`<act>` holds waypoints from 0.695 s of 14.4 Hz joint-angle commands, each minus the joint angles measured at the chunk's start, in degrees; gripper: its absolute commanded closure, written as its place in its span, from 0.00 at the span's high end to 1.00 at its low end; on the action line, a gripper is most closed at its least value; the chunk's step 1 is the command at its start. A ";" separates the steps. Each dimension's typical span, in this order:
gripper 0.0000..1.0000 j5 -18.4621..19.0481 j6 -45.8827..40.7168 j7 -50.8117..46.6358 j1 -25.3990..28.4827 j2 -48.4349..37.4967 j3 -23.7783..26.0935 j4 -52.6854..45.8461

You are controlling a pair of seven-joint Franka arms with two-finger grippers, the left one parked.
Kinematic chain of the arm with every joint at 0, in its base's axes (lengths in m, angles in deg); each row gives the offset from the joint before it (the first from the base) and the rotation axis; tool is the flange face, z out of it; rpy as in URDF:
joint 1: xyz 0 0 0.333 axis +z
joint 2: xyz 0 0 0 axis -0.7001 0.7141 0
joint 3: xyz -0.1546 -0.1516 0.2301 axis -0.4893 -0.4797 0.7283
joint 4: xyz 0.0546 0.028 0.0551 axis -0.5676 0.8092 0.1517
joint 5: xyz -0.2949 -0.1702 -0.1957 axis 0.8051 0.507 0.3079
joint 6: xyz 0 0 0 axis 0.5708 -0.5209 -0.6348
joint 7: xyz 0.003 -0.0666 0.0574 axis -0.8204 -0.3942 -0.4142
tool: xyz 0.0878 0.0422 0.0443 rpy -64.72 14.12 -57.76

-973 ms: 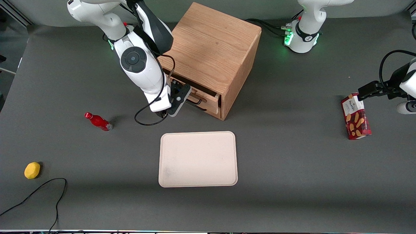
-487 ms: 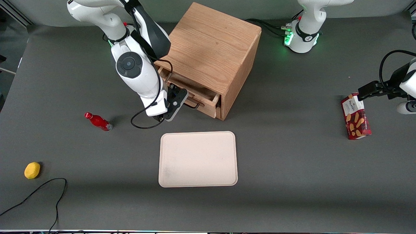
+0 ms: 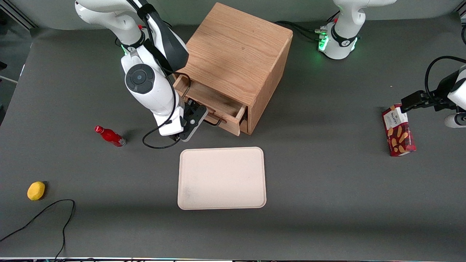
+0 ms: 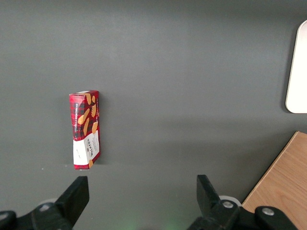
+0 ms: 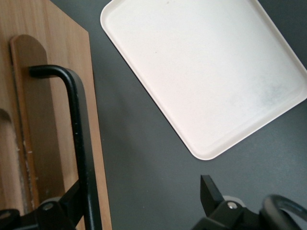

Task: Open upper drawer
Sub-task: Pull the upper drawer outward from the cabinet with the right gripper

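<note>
My gripper (image 3: 202,118) has its jaws hooked around the handle (image 5: 79,139) of the part-open drawer (image 3: 213,103), unclenched.

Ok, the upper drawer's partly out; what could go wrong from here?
The gripper is open with the handle only hooked against one finger, so the bar might slip free. Pulling the upper drawer further brings the wrist's dangling cable toward the tray, where it could snag.

A matte dark-grey surface (image 3: 327,189) spreads wide under even overhead light, soft shadows pooling on it, a thin black cable (image 3: 43,214) curling near its front corner at my end, and a pale wall (image 3: 255,7) lining its back edge.
</note>
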 commanded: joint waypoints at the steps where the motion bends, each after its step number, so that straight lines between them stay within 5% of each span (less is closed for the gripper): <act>1: 1.00 1.49 -0.60 -0.34 -0.78 2.03 0.35 -3.02; 10: 1.00 2.28 -0.60 0.19 -3.41 3.53 0.35 -5.22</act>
